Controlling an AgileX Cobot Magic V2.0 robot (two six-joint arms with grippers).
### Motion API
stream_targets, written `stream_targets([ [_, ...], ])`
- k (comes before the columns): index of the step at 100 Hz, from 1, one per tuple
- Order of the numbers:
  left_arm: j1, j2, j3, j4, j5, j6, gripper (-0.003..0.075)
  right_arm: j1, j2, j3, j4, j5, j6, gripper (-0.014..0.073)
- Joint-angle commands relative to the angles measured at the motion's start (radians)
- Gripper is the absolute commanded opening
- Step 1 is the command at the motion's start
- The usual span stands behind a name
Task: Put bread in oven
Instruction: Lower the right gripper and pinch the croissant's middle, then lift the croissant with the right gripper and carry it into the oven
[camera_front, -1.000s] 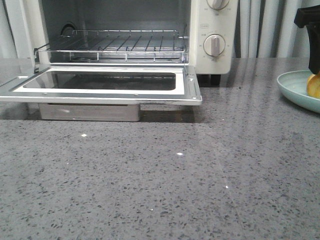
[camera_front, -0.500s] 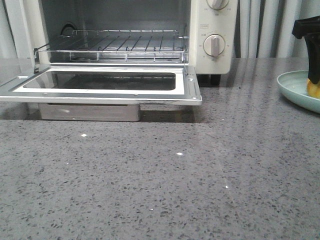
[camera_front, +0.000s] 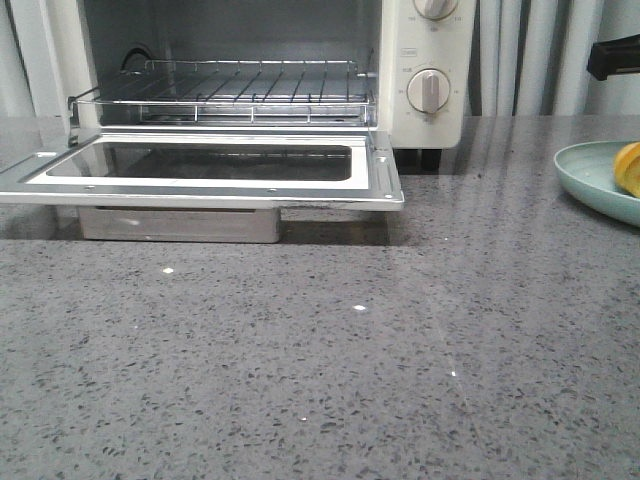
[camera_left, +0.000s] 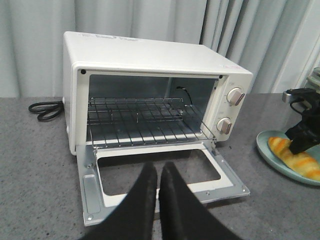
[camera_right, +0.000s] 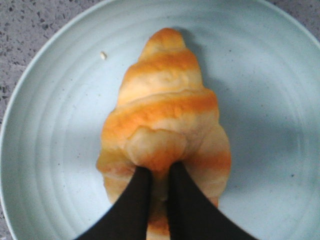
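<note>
Oven (camera_left: 150, 100): door down, rack bare.
Bread (camera_right: 165, 125): lay on plate (camera_right: 260, 100), far right.
Right pincer (camera_right: 159, 172): narrow, pinching bread; lift, carry remained.
Left pincer (camera_left: 157, 172): closed, empty.

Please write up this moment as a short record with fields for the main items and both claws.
bread: croissant-shaped roll lying on the plate, not in the oven
plate: pale blue-green, on the grey counter to the right of the oven
oven: white toaster oven, door dropped open, wire rack bare
right claw: fingers nearly together, above the roll; contact unclear
left claw: fingers together, holding nothing, facing the open oven
</note>
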Motion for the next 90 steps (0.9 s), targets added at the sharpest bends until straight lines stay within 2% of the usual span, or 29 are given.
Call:
stream_targets([
  [1, 0.011, 0.008, -0.056, 0.034, -0.004, -0.010, -0.0022, -0.001, -0.036, -0.037, -0.011, 0.024, -0.021, -0.0070],
  [11, 0.036, 0.004, -0.102, 0.093, 0.075, -0.010, -0.0022, -0.001, -0.037, -0.072, -0.011, 0.079, -0.028, -0.0070],
  [23, 0.093, -0.035, -0.150, 0.134, 0.075, -0.010, -0.0022, 0.010, -0.042, -0.130, -0.011, 0.151, -0.045, -0.0070],
  [42, 0.219, -0.126, -0.172, 0.163, 0.079, -0.008, -0.0022, 0.089, -0.066, -0.224, -0.011, 0.268, -0.084, -0.0070],
  [62, 0.309, -0.190, -0.172, 0.152, 0.081, 0.029, -0.0022, 0.241, -0.137, -0.263, -0.009, 0.292, -0.147, -0.0070],
  [90, 0.323, -0.197, -0.172, 0.147, 0.128, 0.029, -0.0021, 0.513, -0.203, -0.267, 0.008, 0.292, -0.149, -0.0070],
])
